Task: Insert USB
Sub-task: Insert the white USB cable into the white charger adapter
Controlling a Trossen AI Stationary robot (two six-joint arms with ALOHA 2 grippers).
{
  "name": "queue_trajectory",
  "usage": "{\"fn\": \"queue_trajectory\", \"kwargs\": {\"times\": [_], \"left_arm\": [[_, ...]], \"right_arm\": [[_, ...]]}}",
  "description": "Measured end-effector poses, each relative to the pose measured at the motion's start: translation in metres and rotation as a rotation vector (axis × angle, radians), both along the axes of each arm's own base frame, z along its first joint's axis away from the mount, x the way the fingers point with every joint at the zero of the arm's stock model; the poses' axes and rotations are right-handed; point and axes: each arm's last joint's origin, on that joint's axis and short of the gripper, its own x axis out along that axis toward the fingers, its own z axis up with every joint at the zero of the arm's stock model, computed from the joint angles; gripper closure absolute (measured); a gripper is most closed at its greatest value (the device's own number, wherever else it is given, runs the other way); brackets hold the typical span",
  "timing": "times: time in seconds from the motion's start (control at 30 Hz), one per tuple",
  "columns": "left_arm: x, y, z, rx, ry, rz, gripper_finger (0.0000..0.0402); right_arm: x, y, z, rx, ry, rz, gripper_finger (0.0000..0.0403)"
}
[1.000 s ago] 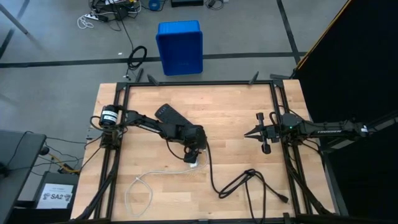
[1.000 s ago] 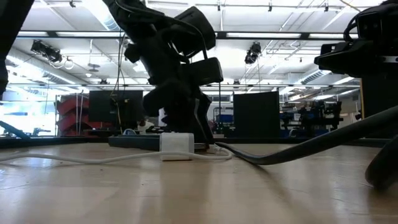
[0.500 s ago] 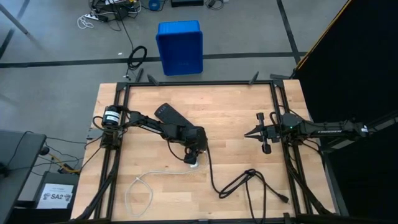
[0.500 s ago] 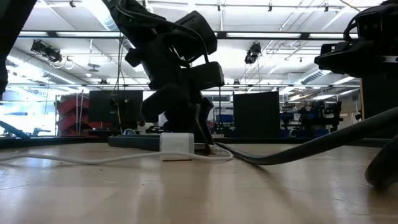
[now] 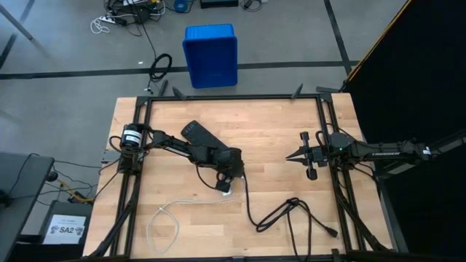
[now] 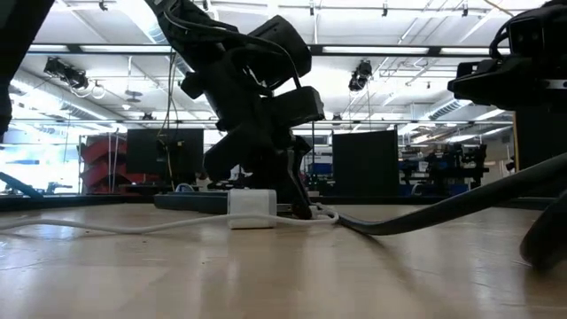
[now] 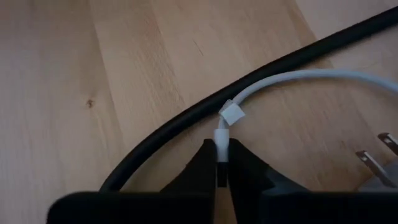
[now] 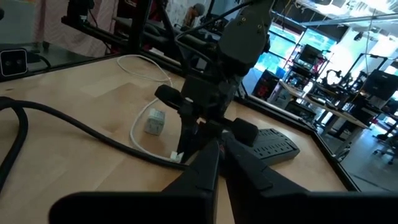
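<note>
While the left gripper (image 7: 221,163) pinches the USB plug (image 7: 222,132) of the white cable (image 7: 298,79) mid-table, the charger block (image 6: 252,208) sits just beside it, prongs (image 7: 377,163) showing. Plug's long axis runs w/ the fingers. Block's port isn't visible. Right gripper (image 5: 301,155) waits closed, well apart.

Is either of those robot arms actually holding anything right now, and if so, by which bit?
Yes: the left tool pinches the white USB cable at its plug end, beside the black cord. The right tool holds nothing.
</note>
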Motion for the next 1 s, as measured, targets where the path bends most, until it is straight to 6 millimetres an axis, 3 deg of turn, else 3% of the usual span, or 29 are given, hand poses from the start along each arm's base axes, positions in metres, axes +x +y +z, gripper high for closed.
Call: {"fn": "queue_trajectory", "kwargs": {"times": [0.13, 0.3, 0.47, 0.57, 0.73, 1.0], "left_arm": [[-0.003, -0.005, 0.018, 0.004, -0.048, -0.002, 0.0398], [-0.015, -0.024, 0.066, 0.027, -0.189, -0.023, 0.04], [-0.046, -0.051, 0.118, 0.023, -0.345, -0.091, 0.04], [-0.07, -0.069, 0.133, 0.0, -0.39, -0.158, 0.0401], [-0.104, -0.088, 0.126, -0.061, -0.366, -0.205, 0.0401], [-0.133, -0.113, 0.086, -0.037, -0.145, -0.286, 0.0401]], "right_arm": [[0.0, 0.0, 0.0, 0.0, 0.001, 0.0, 0.0402], [0.0, 0.0, 0.0, 0.0, 0.001, 0.0, 0.0396], [0.0, 0.0, 0.0, 0.0, 0.0, 0.0, 0.0394], [0.0, 0.0, 0.0, 0.0, 0.0, 0.0, 0.0398], [0.0, 0.0, 0.0, 0.0, 0.0, 0.001, 0.0402], [0.0, 0.0, 0.0, 0.0, 0.0, 0.0, 0.0394]]}}
